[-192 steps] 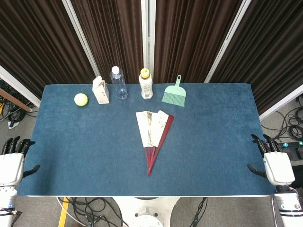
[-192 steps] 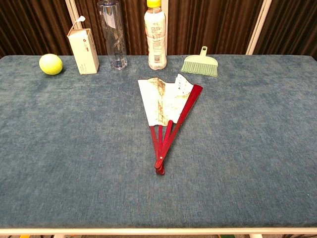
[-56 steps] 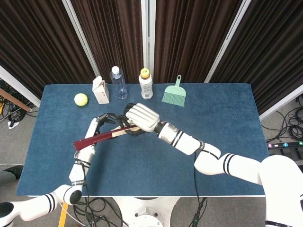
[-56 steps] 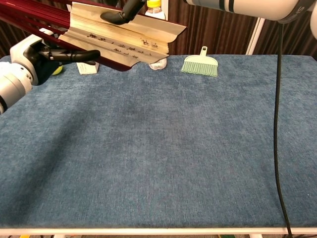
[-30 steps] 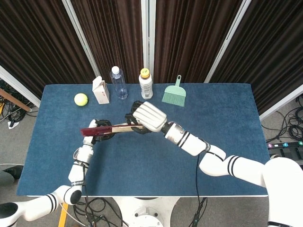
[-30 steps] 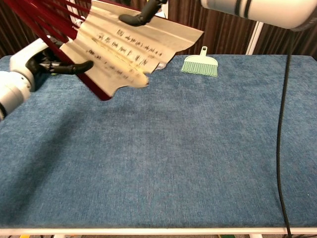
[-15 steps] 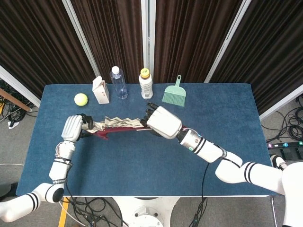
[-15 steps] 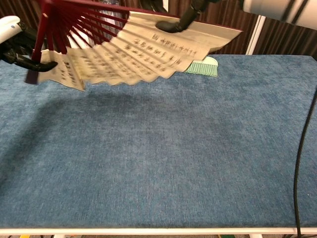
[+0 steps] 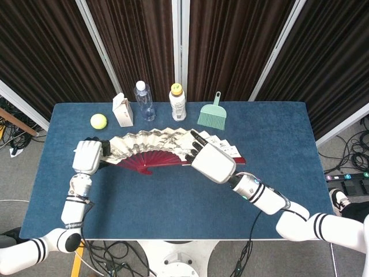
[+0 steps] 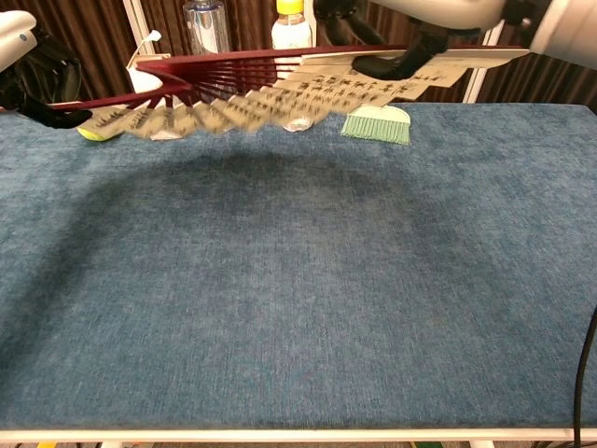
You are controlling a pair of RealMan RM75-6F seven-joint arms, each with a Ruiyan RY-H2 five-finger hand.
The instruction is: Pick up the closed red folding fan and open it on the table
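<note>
1. Fan point(image 9: 155, 149) was spread wide, held in the air above the blue counter point(image 9: 173, 208), red ribs fanning from a pivot near the middle.
2. Left hand point(image 9: 87, 156) gripped the fan's left end rib.
3. Right hand point(image 9: 211, 161) held the right end, fingers over the paper.
4. Along the far edge stood a ball point(image 9: 98, 121), carton point(image 9: 123, 110), clear bottle point(image 9: 144, 101), white bottle point(image 9: 177, 103) and green brush point(image 9: 213, 112).

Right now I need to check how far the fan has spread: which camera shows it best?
The head view: the red folding fan appears from above as a wide arc. The chest view shows it nearly edge-on and blurred.
</note>
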